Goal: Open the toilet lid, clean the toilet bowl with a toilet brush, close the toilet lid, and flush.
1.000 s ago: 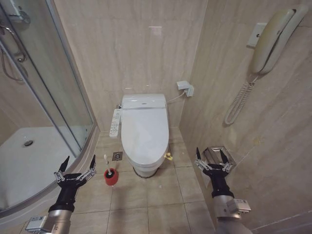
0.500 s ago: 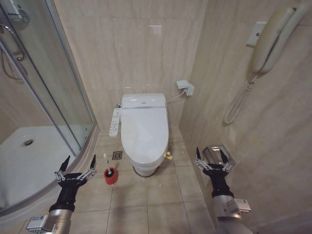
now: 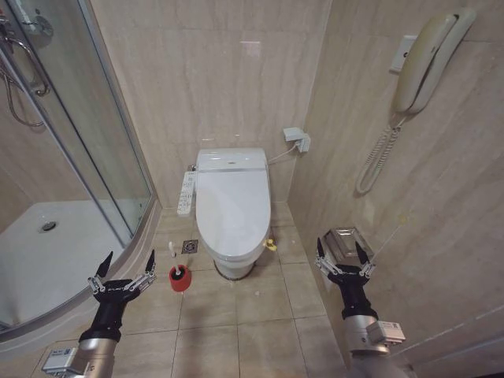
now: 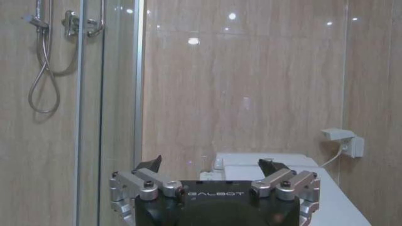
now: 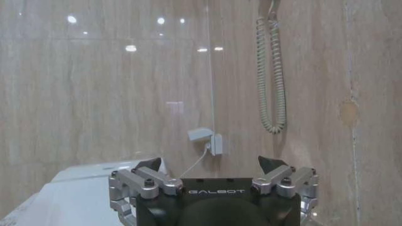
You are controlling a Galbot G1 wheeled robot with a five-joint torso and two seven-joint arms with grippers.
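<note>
The toilet lid [image 3: 230, 209] lies shut, flat over the toilet bowl, so the bowl's inside is hidden and only its base [image 3: 235, 269] shows. A yellow loop [image 3: 271, 245] lies on the floor right of the toilet's base. The toilet brush [image 3: 179, 276] stands in its red holder cup on the floor, left of the toilet. My left gripper [image 3: 126, 264] is open and empty, low at the left, short of the brush. My right gripper [image 3: 340, 252] is open and empty near the right wall. The lid also shows beyond the left gripper [image 4: 213, 165] and beyond the right gripper [image 5: 212, 165].
A glass shower door [image 3: 102, 150] and white shower tray [image 3: 47, 252] fill the left side. The button panel [image 3: 186, 194] sticks out left of the toilet. A wall phone [image 3: 421, 63], a metal paper holder [image 3: 346, 239] and a socket [image 3: 295, 138] are on the right wall. A floor drain [image 3: 190, 246] is nearby.
The whole picture has shifted slightly, so the camera moved. Both grippers keep the same open pose and nothing in the room has moved.
</note>
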